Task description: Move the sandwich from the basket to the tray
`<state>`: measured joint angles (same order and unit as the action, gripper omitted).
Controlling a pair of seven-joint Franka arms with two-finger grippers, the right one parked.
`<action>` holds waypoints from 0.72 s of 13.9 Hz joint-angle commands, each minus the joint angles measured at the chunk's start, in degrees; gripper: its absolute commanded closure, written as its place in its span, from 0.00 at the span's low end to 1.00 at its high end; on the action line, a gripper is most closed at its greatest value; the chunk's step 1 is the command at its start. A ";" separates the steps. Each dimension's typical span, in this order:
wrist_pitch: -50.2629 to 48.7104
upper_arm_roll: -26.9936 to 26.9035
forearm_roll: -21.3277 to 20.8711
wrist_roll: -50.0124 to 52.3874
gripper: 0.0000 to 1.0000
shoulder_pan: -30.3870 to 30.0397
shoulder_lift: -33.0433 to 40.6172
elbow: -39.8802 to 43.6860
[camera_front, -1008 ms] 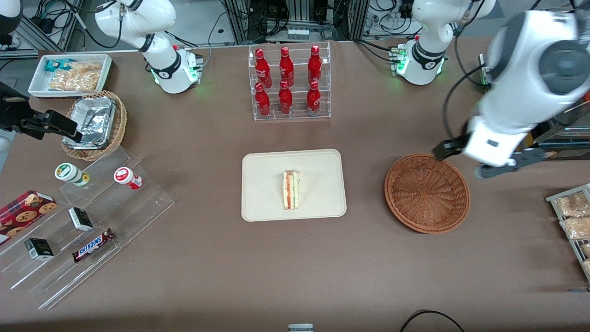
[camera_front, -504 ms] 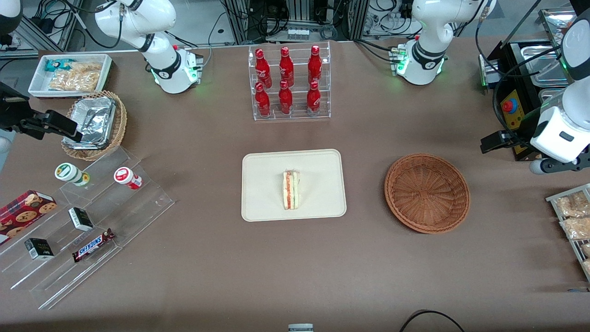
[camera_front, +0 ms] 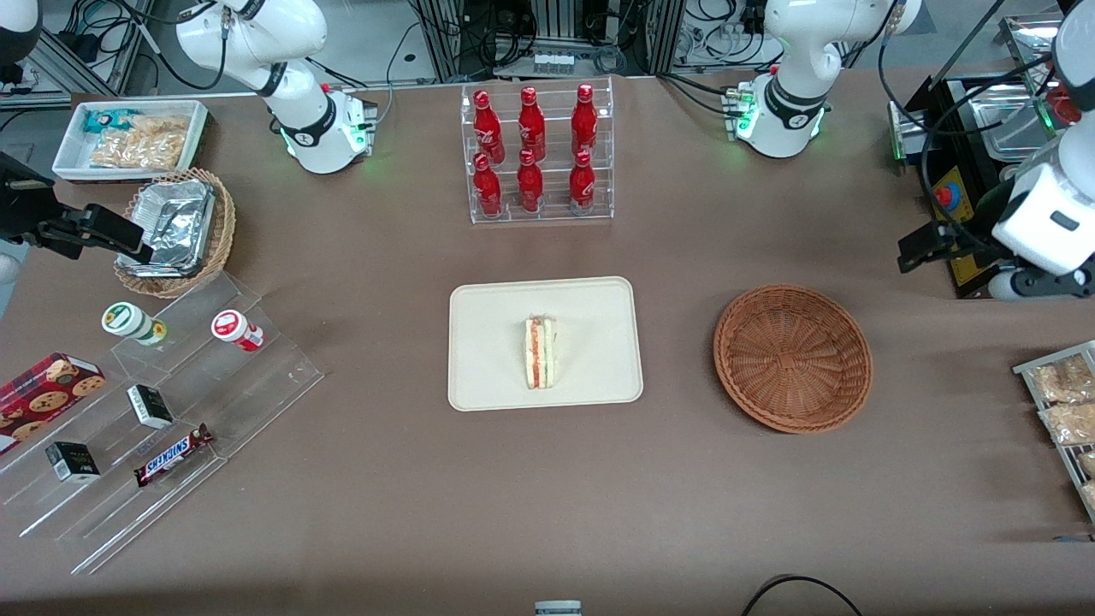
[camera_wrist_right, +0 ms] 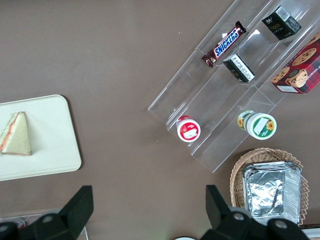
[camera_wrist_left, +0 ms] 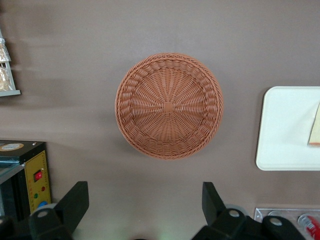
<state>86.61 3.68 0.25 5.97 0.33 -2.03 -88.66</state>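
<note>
The sandwich (camera_front: 540,352), a white wedge with red and green layers, lies on its side in the middle of the cream tray (camera_front: 488,342). The reddish-brown wicker basket (camera_front: 793,358) beside the tray, toward the working arm's end, holds nothing. In the left wrist view my gripper (camera_wrist_left: 144,200) is open with nothing between its black fingers (camera_wrist_left: 75,199), and it hangs high over the basket (camera_wrist_left: 169,106). Its white hand (camera_front: 1039,221) shows at the working arm's end of the table. The tray's corner (camera_wrist_left: 285,131) and a sliver of the sandwich (camera_wrist_left: 316,127) also show there.
A black control box with a red button (camera_front: 945,197) and metal trays stand under the raised arm. Racks of snack packets (camera_front: 1065,402) lie nearer the front camera. A clear rack of red bottles (camera_front: 539,154) stands farther from that camera than the tray.
The working arm has swung toward its own end of the table, then drifted slightly farther from the front camera. Sandwich, tray and basket have not moved.
</note>
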 commanded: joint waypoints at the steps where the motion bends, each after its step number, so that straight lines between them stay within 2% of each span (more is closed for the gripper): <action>1: 0.58 -0.70 0.46 -2.19 0.00 0.02 5.55 -4.94; 4: 0.75 -0.78 -0.07 -2.19 0.00 -0.15 7.66 -6.53; 10: 0.84 -0.26 0.37 -2.10 0.00 -2.88 5.11 -3.89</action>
<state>86.99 2.99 0.23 4.79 -1.61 3.47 -93.08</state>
